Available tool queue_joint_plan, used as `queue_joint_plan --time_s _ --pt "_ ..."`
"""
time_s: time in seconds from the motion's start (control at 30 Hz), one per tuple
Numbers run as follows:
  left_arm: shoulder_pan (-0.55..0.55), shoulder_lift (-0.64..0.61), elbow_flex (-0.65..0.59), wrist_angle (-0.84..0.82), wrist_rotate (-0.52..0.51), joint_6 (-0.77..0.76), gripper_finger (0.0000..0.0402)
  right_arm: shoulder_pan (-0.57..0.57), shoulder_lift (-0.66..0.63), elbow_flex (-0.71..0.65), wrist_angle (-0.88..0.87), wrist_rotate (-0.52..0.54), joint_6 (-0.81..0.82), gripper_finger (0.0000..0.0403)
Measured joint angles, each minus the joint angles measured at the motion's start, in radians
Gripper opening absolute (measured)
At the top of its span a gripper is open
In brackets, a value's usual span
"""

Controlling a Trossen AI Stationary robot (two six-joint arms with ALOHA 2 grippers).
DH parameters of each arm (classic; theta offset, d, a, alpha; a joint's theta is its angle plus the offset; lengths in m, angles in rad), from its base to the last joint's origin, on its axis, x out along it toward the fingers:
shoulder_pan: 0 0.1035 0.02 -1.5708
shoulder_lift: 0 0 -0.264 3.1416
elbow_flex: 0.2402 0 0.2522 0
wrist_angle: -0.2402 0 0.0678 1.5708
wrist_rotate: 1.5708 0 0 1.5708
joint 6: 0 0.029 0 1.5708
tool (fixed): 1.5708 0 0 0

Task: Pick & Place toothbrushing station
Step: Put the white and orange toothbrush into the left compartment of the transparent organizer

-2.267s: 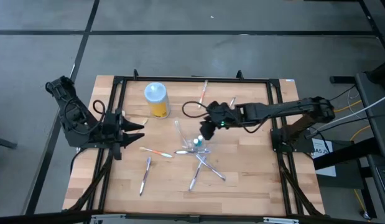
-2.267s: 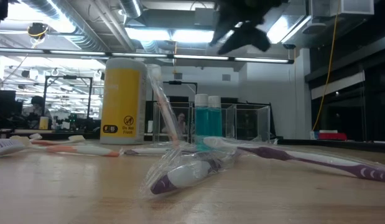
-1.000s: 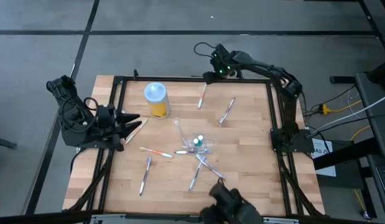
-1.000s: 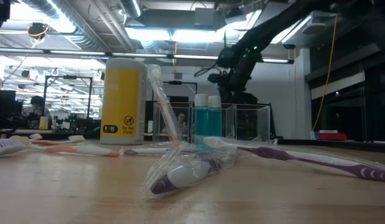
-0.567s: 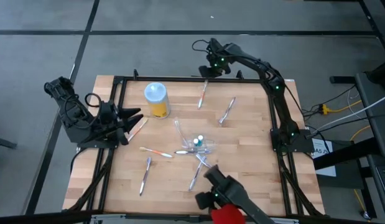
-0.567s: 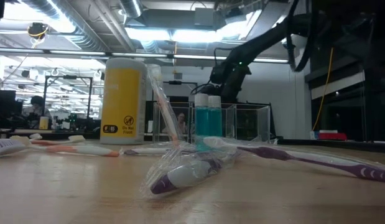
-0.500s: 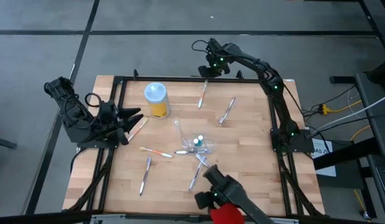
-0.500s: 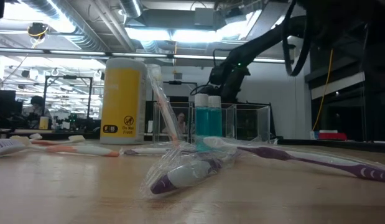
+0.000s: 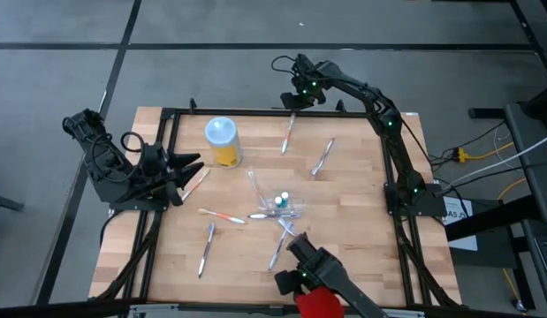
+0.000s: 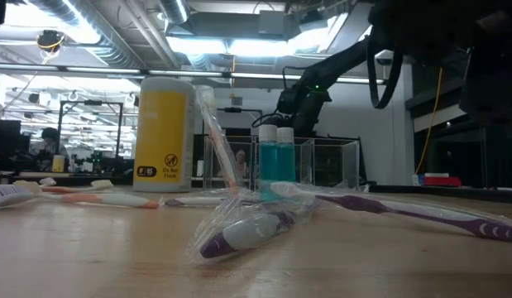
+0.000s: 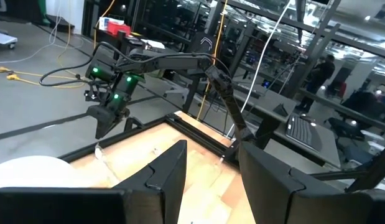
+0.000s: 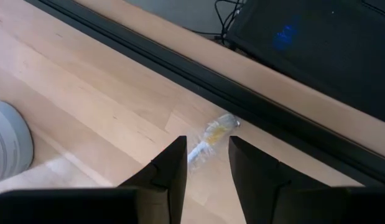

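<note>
Several slim toothbrushes lie flat on the wooden table. One wrapped orange-white toothbrush lies by the far edge. Others are heaped at the centre around small white-capped teal bottles. My right gripper hangs open, tilted down, just above the far end of that wrapped toothbrush, which shows ahead between its fingers without touching them. My left gripper stands open and level over the left edge, holding nothing; it also shows in the left wrist view.
A yellow bottle with a white lid stands at the far left. A black frame rail runs along the far edge just beyond the wrapped toothbrush. A dark arm-like device with a red part reaches in over the near edge, by the toothbrushes there.
My right gripper has moved far across from over the table's centre and down, closer to the wrapped toothbrush by the far edge, then stayed still. The dark device at the near edge has come farther in over the table. The toothbrushes have not moved.
</note>
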State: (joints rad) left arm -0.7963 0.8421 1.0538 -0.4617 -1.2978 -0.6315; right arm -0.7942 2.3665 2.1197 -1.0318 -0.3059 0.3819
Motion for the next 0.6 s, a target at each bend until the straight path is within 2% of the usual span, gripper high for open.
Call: queue_joint_plan --time_s 0.6 --pt "0.0 0.0 0.0 0.07 0.001 0.094 0.0143 0.005 0.041 -0.001 0.003 0.012 0.032 0.0121"
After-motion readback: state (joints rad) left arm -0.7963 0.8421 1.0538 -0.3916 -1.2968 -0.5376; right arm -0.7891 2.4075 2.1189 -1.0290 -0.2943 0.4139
